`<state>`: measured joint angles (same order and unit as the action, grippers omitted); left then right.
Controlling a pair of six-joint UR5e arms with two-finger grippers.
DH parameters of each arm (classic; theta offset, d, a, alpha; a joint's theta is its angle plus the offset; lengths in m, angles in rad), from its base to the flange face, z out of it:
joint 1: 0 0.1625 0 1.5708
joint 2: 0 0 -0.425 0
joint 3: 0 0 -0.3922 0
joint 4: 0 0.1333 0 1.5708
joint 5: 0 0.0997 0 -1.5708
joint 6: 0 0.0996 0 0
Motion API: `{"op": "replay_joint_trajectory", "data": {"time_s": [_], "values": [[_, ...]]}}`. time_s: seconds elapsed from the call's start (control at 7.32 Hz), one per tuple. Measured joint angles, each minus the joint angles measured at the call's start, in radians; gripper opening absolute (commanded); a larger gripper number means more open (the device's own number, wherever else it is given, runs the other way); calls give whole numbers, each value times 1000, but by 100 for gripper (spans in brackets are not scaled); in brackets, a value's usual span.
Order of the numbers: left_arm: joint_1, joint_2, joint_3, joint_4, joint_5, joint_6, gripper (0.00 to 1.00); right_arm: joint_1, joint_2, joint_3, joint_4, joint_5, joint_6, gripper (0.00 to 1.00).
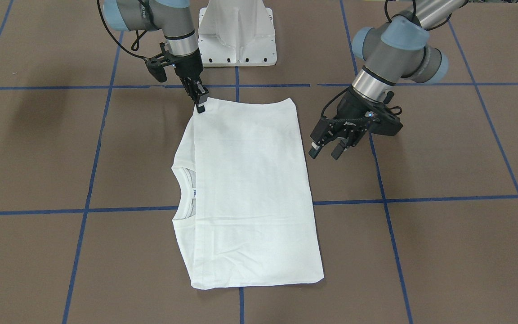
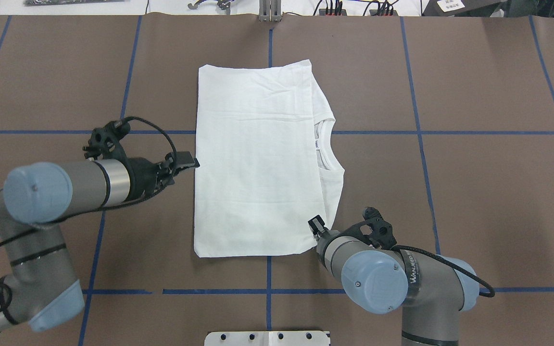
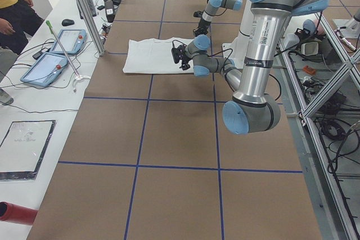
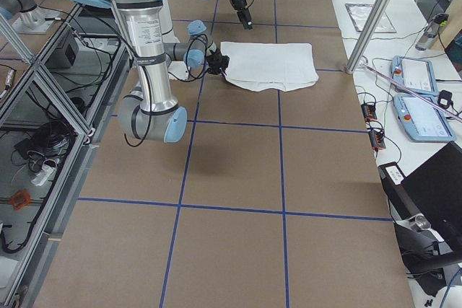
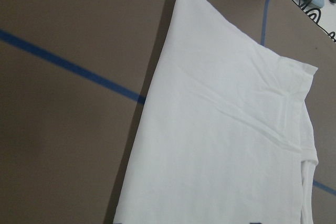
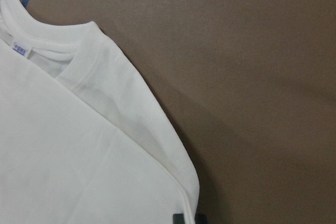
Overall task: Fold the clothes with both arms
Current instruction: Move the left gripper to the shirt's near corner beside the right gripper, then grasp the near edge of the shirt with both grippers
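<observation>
The white shirt (image 1: 250,193) lies flat on the brown table, folded into a rectangle, with its ribbed collar (image 1: 182,180) and small label showing along one long side. Small printed text shows on the label. My right gripper (image 1: 201,107) stands at the shirt's near collar-side corner (image 2: 316,228), shut on the fabric edge; the right wrist view shows its fingertips (image 6: 179,218) close together at that corner. My left gripper (image 1: 326,152) hovers open just off the opposite long edge (image 2: 189,161), with nothing between its fingers. The left wrist view looks along the shirt (image 5: 226,140).
The white pedestal base (image 1: 236,40) stands between the arms at the robot's side. Blue tape lines (image 1: 421,198) grid the brown tabletop. A side bench holds tablets (image 3: 48,66), with a person (image 3: 14,4) beside it. A metal post (image 4: 372,23) rises near the shirt's far end.
</observation>
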<state>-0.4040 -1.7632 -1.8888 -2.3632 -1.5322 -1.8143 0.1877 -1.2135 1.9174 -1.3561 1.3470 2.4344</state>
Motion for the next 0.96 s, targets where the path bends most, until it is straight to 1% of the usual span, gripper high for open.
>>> {"op": "replay_joint_trajectory", "data": {"time_s": [0.14, 0.27, 0.41, 0.68, 0.82, 0.96], "values": [[73, 22, -26, 17, 61, -61, 83, 0, -1, 3, 0, 0, 0, 0], [125, 28, -33, 38, 102, -98, 82, 0, -1, 4, 0, 0, 0, 0], [155, 26, -27, 49, 121, -115, 81, 0, -1, 4, 0, 1, -1, 0], [183, 10, -1, 56, 129, -122, 67, 0, -1, 5, -1, 1, -3, 0], [192, 5, 6, 57, 130, -123, 65, 0, -1, 5, -1, 1, -3, 0], [204, 2, 8, 58, 131, -124, 64, -1, -1, 5, -1, 1, -3, 0]]}}
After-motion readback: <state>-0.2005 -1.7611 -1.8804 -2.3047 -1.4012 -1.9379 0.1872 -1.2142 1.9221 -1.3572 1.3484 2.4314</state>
